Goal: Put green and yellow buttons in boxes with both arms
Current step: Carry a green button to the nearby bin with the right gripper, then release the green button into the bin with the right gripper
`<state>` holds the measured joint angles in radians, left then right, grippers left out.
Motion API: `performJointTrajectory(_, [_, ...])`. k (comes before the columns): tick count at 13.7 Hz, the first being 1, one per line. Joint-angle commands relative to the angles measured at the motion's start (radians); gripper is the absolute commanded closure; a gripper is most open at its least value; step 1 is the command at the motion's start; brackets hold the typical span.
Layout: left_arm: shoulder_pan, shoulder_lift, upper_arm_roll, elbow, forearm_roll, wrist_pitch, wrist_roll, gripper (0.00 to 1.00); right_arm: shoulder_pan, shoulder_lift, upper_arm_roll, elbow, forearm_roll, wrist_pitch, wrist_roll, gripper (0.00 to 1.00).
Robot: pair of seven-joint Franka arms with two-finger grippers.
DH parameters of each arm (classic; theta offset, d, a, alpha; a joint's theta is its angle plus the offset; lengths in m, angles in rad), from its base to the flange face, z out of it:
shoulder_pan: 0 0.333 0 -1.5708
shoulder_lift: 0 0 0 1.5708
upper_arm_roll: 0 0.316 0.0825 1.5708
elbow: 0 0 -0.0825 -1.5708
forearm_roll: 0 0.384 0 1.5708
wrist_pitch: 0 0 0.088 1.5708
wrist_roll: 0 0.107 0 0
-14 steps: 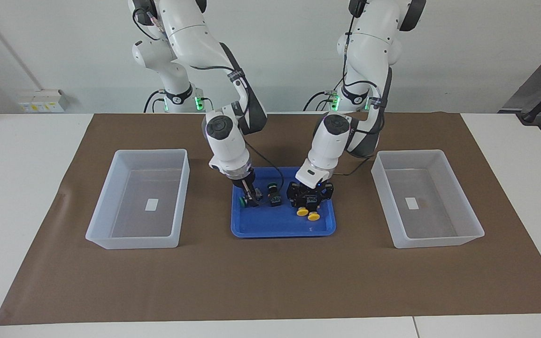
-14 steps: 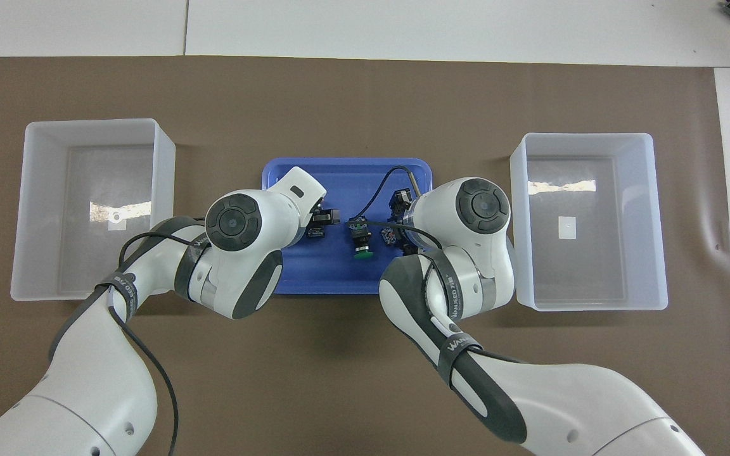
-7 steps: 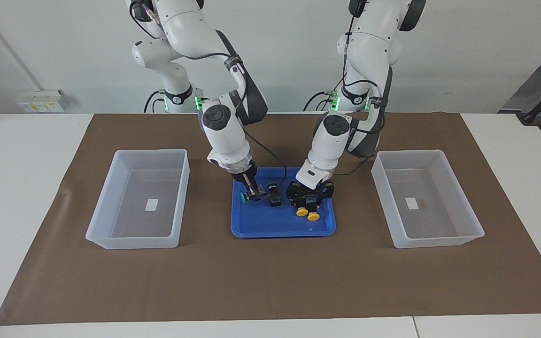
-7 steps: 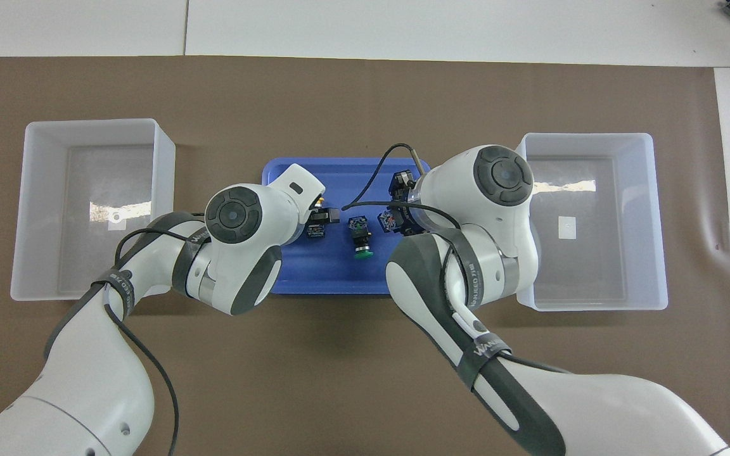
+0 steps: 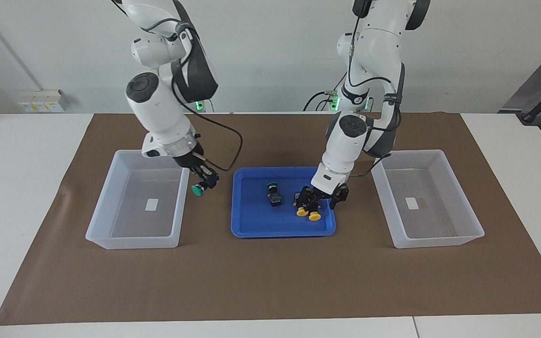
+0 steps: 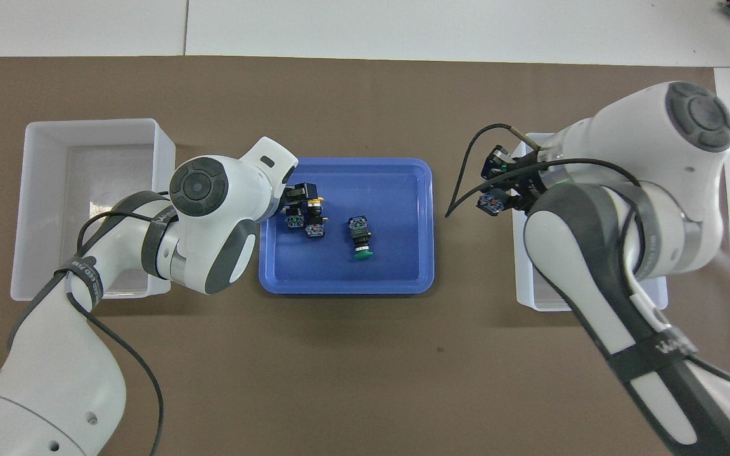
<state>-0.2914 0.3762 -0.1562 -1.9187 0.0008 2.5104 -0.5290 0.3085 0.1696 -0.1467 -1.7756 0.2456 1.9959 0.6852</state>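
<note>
The right hand point(image 5: 203, 182) is closed on a green button point(image 5: 198, 189), gripping its black body so that the cap hangs below the fingertips at a slant. The hand is up in the air. Directly under it is the brown mat point(image 5: 270, 281) that covers the surface, in the strip between two containers. Just beside the hand, toward the right arm's end, stands the wall of a translucent box point(image 5: 150, 151). On the hand's other flank is the blue tray point(image 5: 251, 225).

The left hand point(image 5: 321, 199) is low in the tray with its jaws spread and, as far as I can see, gripping nothing. Right at its fingertips lie the two yellow buttons point(image 5: 302, 212), touching each other. A second green button point(image 5: 274, 193) lies on its side a little further off in the tray. The other box point(image 5: 428, 152) stands well apart from this hand, toward the left arm's end.

The main risk on the right is timing. If the hand lets go before it is past the wall, the button drops on the mat, and the hanging cap could clip the rim if carried low. On the left, the yellow pair lies so close together that closing could pinch both or knock one aside toward the tray's edge.
</note>
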Motion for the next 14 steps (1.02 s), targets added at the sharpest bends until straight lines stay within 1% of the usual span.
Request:
performJointTrajectory(1, [0.026, -0.002, -0.003, 0.0, -0.007, 0.007, 0.015, 0.0, -0.136, -0.035, 0.009, -0.016, -0.023, -0.049, -0.417, 1.0])
performJointTrajectory(3, [0.023, -0.003, -0.003, -0.014, -0.007, 0.011, 0.011, 0.0, -0.201, -0.035, 0.01, -0.045, -0.096, -0.039, -0.678, 1.0])
performJointTrajectory(4, [0.017, -0.003, -0.003, -0.02, -0.008, 0.013, -0.003, 0.0, -0.228, -0.024, 0.01, -0.068, -0.132, -0.002, -0.804, 1.0])
performJointTrajectory(5, [0.012, -0.005, -0.003, -0.022, -0.008, 0.013, -0.005, 0.0, -0.241, -0.007, 0.012, -0.096, -0.137, 0.065, -0.881, 1.0])
performJointTrajectory(7, [0.009, -0.002, -0.003, -0.023, -0.008, 0.018, -0.011, 0.0, -0.243, 0.042, 0.012, -0.131, -0.137, 0.173, -0.901, 1.0])
performJointTrajectory(8, [0.009, 0.0, -0.003, -0.034, -0.008, 0.028, -0.011, 0.04, -0.238, 0.065, 0.012, -0.136, -0.138, 0.202, -0.918, 1.0])
performJointTrajectory(10, [0.02, 0.0, -0.003, -0.063, -0.008, 0.086, -0.005, 0.07, -0.23, 0.115, 0.012, -0.143, -0.138, 0.262, -1.045, 1.0])
performJointTrajectory(11, [0.023, 0.001, -0.003, -0.063, -0.008, 0.091, -0.002, 0.09, -0.227, 0.125, 0.012, -0.157, -0.146, 0.291, -1.097, 1.0])
performJointTrajectory(12, [0.023, 0.001, -0.003, -0.065, -0.008, 0.094, -0.002, 0.09, -0.217, 0.126, 0.012, -0.172, -0.169, 0.314, -1.113, 1.0])
performJointTrajectory(13, [0.023, 0.004, -0.003, -0.065, -0.008, 0.096, -0.005, 0.1, -0.215, 0.126, 0.012, -0.189, -0.195, 0.332, -1.113, 0.85])
performJointTrajectory(14, [0.023, 0.006, -0.002, -0.066, -0.008, 0.097, -0.006, 0.1, -0.215, 0.126, 0.012, -0.205, -0.198, 0.354, -1.106, 0.56])
